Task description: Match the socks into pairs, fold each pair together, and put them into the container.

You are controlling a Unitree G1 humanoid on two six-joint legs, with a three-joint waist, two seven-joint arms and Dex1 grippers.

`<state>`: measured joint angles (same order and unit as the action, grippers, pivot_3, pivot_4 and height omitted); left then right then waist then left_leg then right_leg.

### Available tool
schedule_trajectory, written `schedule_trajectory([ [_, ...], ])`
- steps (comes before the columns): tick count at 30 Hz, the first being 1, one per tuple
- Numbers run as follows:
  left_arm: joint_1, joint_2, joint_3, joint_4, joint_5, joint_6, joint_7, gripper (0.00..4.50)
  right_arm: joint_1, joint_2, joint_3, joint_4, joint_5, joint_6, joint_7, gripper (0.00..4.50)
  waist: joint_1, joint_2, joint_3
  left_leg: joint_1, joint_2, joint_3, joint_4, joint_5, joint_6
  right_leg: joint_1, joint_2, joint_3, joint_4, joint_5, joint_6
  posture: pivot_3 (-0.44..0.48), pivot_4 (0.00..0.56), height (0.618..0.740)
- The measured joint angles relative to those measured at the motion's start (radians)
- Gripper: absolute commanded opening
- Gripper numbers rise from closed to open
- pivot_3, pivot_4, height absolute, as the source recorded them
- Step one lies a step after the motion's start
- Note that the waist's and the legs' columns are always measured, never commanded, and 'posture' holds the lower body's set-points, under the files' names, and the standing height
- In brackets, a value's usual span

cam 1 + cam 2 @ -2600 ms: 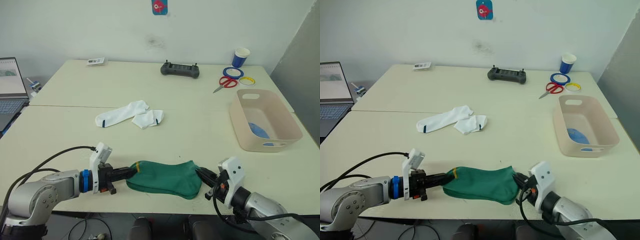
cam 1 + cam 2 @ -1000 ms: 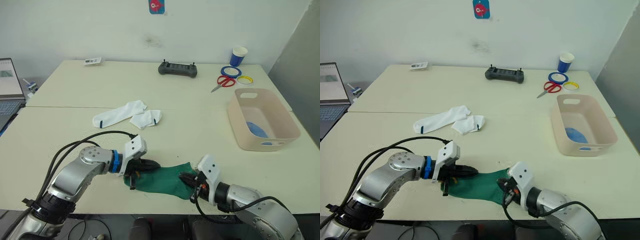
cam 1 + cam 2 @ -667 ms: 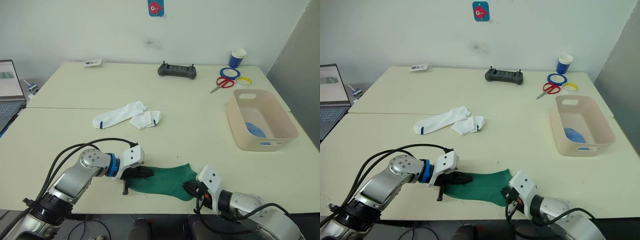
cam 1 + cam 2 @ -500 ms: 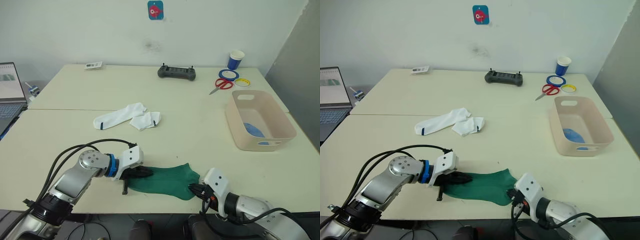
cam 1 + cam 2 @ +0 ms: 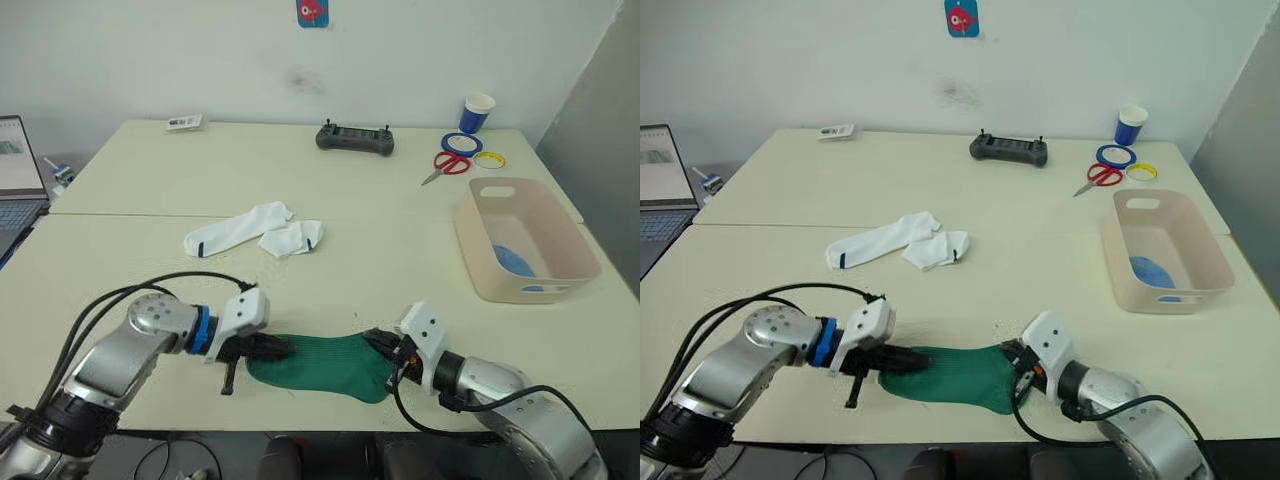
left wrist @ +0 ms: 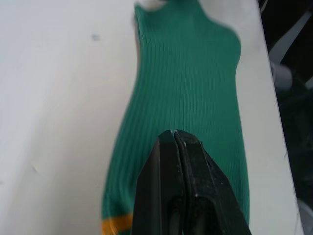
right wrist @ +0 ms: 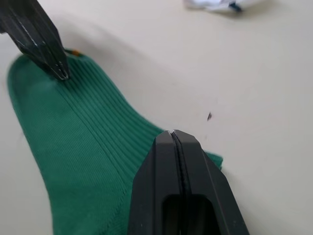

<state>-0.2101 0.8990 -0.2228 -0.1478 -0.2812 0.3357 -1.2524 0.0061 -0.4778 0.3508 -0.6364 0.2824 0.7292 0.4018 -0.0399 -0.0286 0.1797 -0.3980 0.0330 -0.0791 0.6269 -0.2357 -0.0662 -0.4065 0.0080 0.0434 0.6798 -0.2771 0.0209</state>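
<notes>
Cream counter (image 5: pixel 330 205) bearing, from largest to smallest: the beige-pink container (image 5: pixel 572 272) at the far right, with something light blue (image 5: pixel 517 260) lying inside, probably the blue pair; the green socks (image 5: pixel 322 364) stacked flat at the near edge; and the two white socks (image 5: pixel 252 231) loose near the middle, touching one another. The left end effector (image 5: pixel 283 348) presses on the toe end of the green socks, its fingers closed together on top of the fabric; the right end effector (image 5: pixel 379 343) meets the opposite end, fingers likewise closed, gripping nothing that can be made out. The step in hand appears to be folding the green pair. The next move probably calls for pinching one end and carrying it over the other, then transferring the bundle to the container.
</notes>
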Motion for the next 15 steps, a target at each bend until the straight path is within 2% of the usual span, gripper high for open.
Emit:
schedule_trajectory([
  [6,-0.014,-0.049,-0.016,0.071,0.069,-0.125,0.057,0.00,0.019,-0.019,0.014,0.028,-0.048,-0.010,0.000,0.02,0.011,0.003,-0.003,0.003,-0.001,0.000,0.001,0.000,0.000,0.003,-0.001,0.001,0.000,-0.002,-0.005,0.000,0.150,0.740],
  [11,0.005,-0.050,-0.006,0.087,0.068,-0.144,0.055,0.00,0.109,-0.067,-0.090,-0.011,-0.059,-0.039,0.005,0.02,0.008,0.006,-0.007,0.014,-0.001,0.001,0.000,0.000,0.000,0.014,-0.002,0.003,0.000,-0.003,-0.006,0.000,0.150,0.740],
  [15,-0.003,-0.052,-0.006,0.053,0.023,-0.090,0.009,0.00,0.179,-0.042,-0.182,-0.139,0.011,-0.024,0.010,0.02,0.007,0.007,-0.005,0.013,-0.001,0.000,-0.002,0.000,0.000,0.012,-0.001,0.002,0.000,-0.004,-0.007,0.000,0.150,0.740],
])
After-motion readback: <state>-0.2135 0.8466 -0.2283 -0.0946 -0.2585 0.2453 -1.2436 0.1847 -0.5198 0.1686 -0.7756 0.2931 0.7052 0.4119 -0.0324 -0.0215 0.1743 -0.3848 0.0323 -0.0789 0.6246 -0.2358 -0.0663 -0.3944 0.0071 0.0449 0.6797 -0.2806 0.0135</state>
